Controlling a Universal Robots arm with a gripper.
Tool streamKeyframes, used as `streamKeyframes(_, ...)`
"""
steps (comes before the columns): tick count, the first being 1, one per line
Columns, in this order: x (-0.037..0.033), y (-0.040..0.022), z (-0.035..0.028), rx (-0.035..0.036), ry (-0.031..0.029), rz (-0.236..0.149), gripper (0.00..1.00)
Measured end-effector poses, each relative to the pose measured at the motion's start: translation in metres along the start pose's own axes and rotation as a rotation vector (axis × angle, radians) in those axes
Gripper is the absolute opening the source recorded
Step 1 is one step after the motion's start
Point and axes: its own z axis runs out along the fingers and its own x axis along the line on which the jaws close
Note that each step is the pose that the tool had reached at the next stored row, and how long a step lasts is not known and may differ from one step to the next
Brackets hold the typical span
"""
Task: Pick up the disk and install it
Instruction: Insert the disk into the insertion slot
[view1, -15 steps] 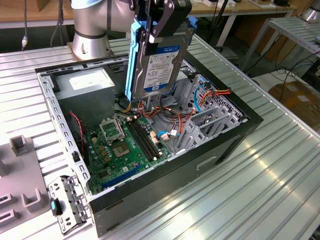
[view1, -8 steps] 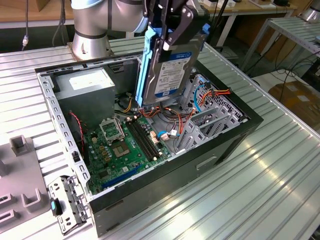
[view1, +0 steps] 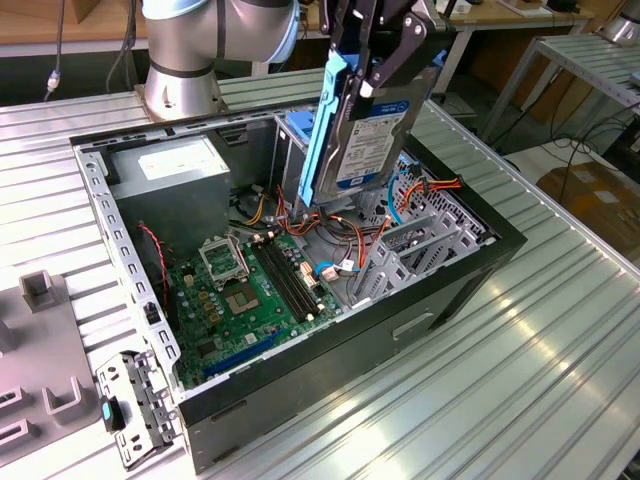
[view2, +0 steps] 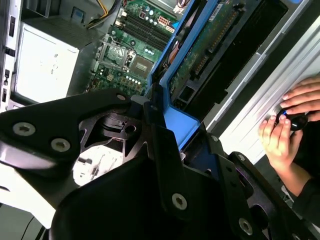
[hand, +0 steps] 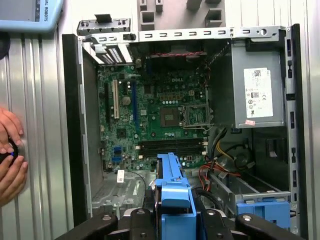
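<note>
A black gripper (view1: 385, 55) is clamped on the disk (view1: 362, 135) and holds it on edge, blue rails upright, in the air over an open computer case (view1: 400, 330) that lies on a ribbed metal table (view1: 520, 390). Below the disk, inside the case, sit 1 green motherboard (view1: 250, 285), 1 grey power supply (view1: 175, 165) and loose orange and red cables (view1: 340, 225). In both wrist views a person's 2 hands (hand: 11, 177) are held up away from the case, around a small black object (view2: 295, 121).
</note>
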Motion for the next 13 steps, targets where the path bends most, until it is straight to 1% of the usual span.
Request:
streamKeyframes(2,0.0019,-0.0014,0.0002,0.0000,0.0001,0.000,0.37)
streamKeyframes(4,0.0072,-0.0026,0.0007,0.0000,0.0000,0.000,0.37)
streamKeyframes(5,0.0125,-0.0036,0.0012,0.0000,-0.0001,0.000,0.37)
streamKeyframes(6,0.0212,-0.0048,0.0018,0.0000,-0.0001,0.000,0.37)
streamKeyframes(7,0.0264,-0.0057,0.0022,0.0000,0.0000,0.000,0.37)
streamKeyframes(8,0.0302,-0.0067,0.0026,0.0000,0.0000,0.000,0.37)
streamKeyframes(9,0.0343,-0.0110,0.0033,0.0000,-0.0001,0.000,0.37)
streamKeyframes(11,0.0350,-0.0189,0.0040,0.0000,-0.0001,0.000,0.37)
streamKeyframes(13,0.0346,-0.0367,0.0049,0.0000,0.0001,-0.001,0.37)
